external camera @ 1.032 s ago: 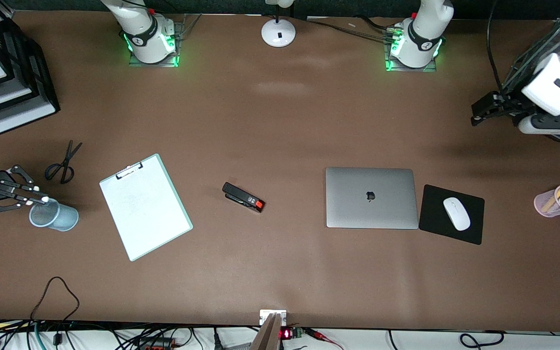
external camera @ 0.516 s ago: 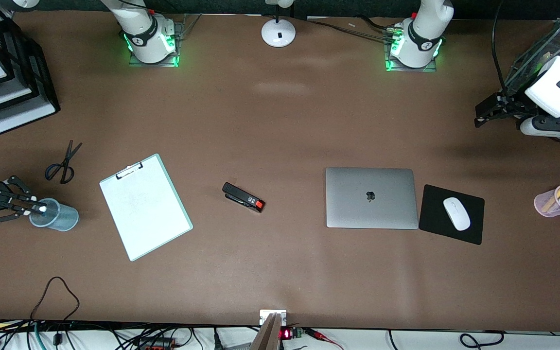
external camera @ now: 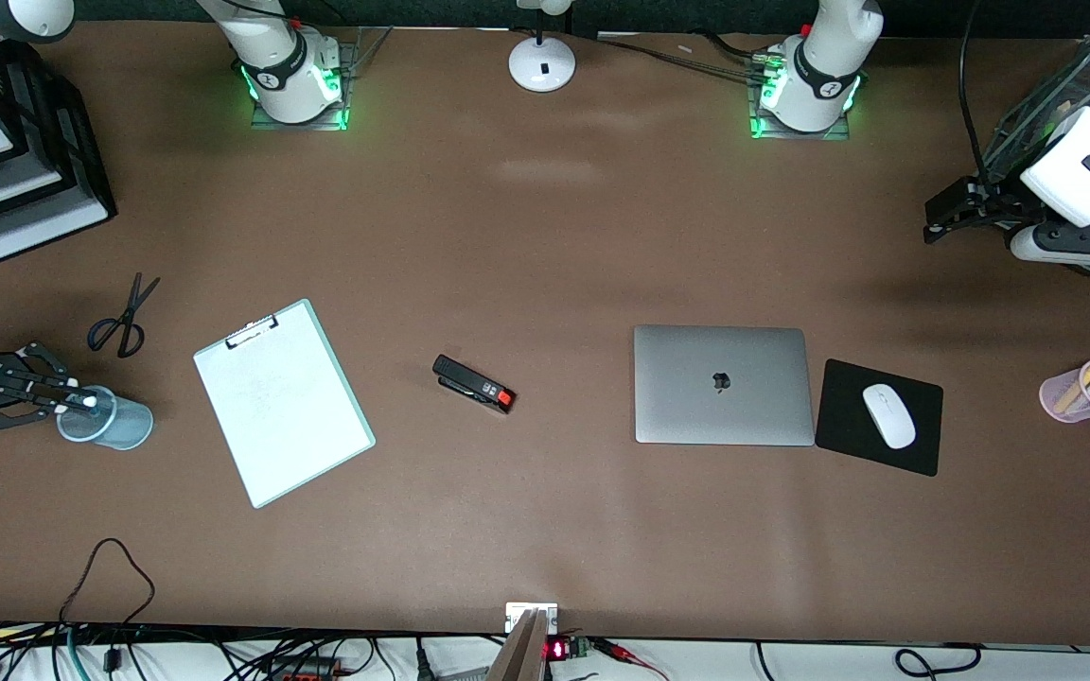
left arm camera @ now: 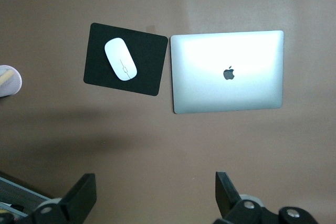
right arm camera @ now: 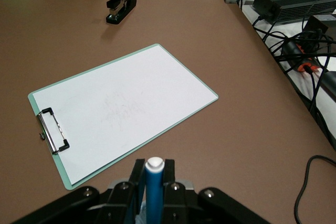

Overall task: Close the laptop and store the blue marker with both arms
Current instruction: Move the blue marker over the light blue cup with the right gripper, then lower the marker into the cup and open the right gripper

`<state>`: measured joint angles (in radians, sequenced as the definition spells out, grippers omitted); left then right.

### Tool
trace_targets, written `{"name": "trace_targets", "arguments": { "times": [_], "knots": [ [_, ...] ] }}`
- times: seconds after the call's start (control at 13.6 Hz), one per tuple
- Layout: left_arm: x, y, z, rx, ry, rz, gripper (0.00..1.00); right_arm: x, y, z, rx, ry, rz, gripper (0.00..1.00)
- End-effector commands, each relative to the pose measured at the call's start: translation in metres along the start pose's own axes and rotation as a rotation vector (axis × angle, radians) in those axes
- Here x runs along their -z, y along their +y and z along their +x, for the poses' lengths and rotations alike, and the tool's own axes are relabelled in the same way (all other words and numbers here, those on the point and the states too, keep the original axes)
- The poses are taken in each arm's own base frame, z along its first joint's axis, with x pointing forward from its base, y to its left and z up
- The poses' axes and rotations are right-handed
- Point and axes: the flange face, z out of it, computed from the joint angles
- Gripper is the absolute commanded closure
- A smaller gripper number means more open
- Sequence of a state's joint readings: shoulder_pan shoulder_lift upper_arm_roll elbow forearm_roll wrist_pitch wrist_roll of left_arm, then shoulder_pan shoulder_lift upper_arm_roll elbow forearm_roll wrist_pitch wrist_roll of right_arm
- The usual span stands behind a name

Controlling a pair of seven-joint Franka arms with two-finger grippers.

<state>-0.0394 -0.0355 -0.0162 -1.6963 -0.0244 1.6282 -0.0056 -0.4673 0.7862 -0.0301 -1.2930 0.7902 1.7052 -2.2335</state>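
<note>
Right gripper [external camera: 72, 405] – clamped on the blue marker [right arm camera: 154, 192] – has edged over the cup [external camera: 110, 419]; left gripper [external camera: 935, 218] spread, empty.

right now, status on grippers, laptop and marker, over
Right gripper shut on blue marker, over the blue cup. Left gripper open, waiting at its end of the table. Laptop closed. Nothing blocking the cup.

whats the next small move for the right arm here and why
Probably open the right gripper and let go. Its jaws are shut on the blue marker, whose whitish end sits at the rim of the blue cup, so it looks ready to drop in. The laptop already lies closed beside the mouse pad, and the left gripper waits open at its end of the table.
</note>
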Motion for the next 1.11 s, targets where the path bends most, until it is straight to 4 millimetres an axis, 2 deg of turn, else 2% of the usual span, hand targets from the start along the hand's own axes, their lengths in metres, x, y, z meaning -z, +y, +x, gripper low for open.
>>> {"name": "trace_targets", "arguments": {
  "times": [0.0, 0.37, 0.74, 0.81, 0.88, 0.96, 1.03],
  "knots": [
    [0.01, 0.002, -0.003, -0.028, -0.009, 0.02, 0.0, 0.005, 0.005, 0.001, 0.02, 0.032, -0.015, 0.94],
    [0.02, -0.003, -0.01, -0.02, -0.036, 0.026, 0.0, -0.012, -0.002, -0.029, -0.023, 0.046, 0.0, 0.94],
    [0.022, -0.004, -0.009, -0.02, -0.037, 0.027, 0.0, -0.018, -0.003, -0.035, -0.033, 0.049, 0.005, 0.93],
    [0.022, -0.004, -0.008, -0.02, -0.035, 0.027, 0.0, -0.019, -0.004, -0.036, -0.038, 0.048, 0.007, 0.88],
    [0.022, -0.004, -0.008, -0.02, -0.035, 0.027, 0.0, -0.018, -0.004, -0.036, -0.053, 0.049, 0.006, 0.46],
    [0.022, -0.004, -0.009, -0.02, -0.037, 0.027, 0.0, -0.015, -0.006, -0.039, -0.069, 0.052, 0.009, 0.0],
    [0.022, -0.004, -0.009, -0.018, -0.038, 0.027, 0.0, -0.009, -0.007, -0.04, -0.091, 0.052, 0.002, 0.0]
  ]
}}
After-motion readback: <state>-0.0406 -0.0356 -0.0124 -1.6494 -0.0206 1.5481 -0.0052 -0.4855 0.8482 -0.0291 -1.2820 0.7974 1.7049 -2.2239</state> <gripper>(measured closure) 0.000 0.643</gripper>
